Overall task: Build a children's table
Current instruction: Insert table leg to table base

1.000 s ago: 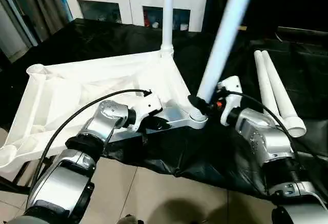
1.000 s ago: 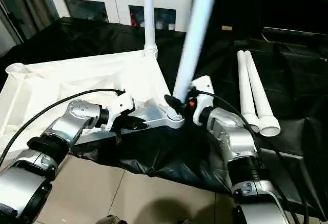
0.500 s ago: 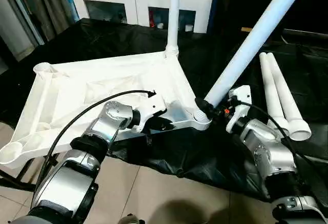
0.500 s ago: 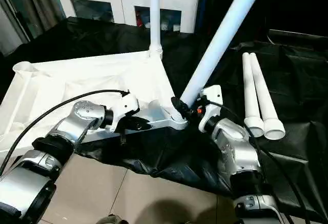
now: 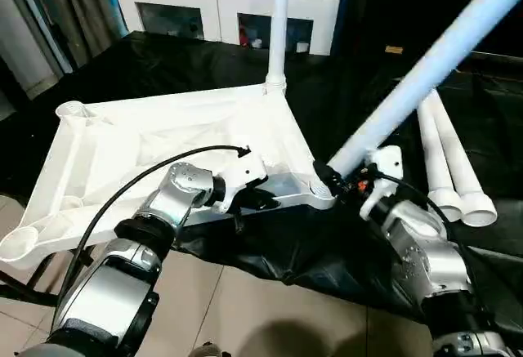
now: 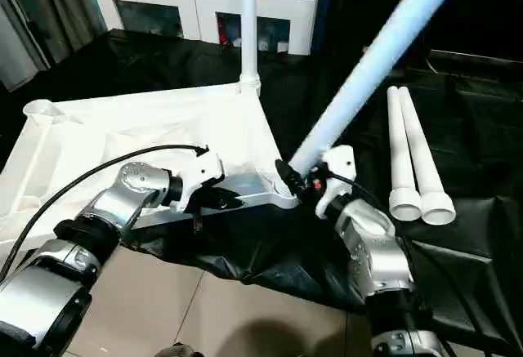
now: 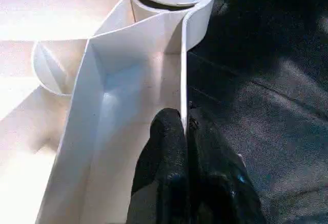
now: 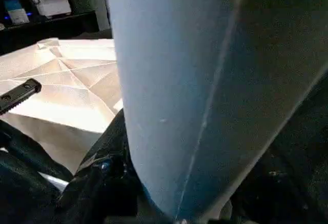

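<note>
The white tabletop point(image 5: 147, 140) lies upside down on the black-covered work table, ribbed underside up. One leg point(image 5: 279, 30) stands upright in its far corner socket. My left gripper point(image 5: 263, 202) is shut on the tabletop's thin near rim point(image 7: 183, 96), one finger on each side. My right gripper point(image 5: 329, 179) is shut on the lower end of a second leg point(image 5: 425, 79), which leans steeply to the right with its foot at the near right corner socket point(image 5: 319, 194). Two loose legs point(image 5: 448, 161) lie side by side on the right.
A white glass-door cabinet point(image 5: 204, 6) stands behind the work table. The black cover point(image 5: 327, 251) hangs over the near edge above the tiled floor point(image 5: 261, 308). A black cable point(image 5: 139, 185) arcs over my left forearm. Curtains point(image 5: 69, 6) hang at far left.
The leg in my right gripper has tipped from nearly upright to a steep lean to the right. My left gripper has kept its hold on the rim. The camera has shifted slightly.
</note>
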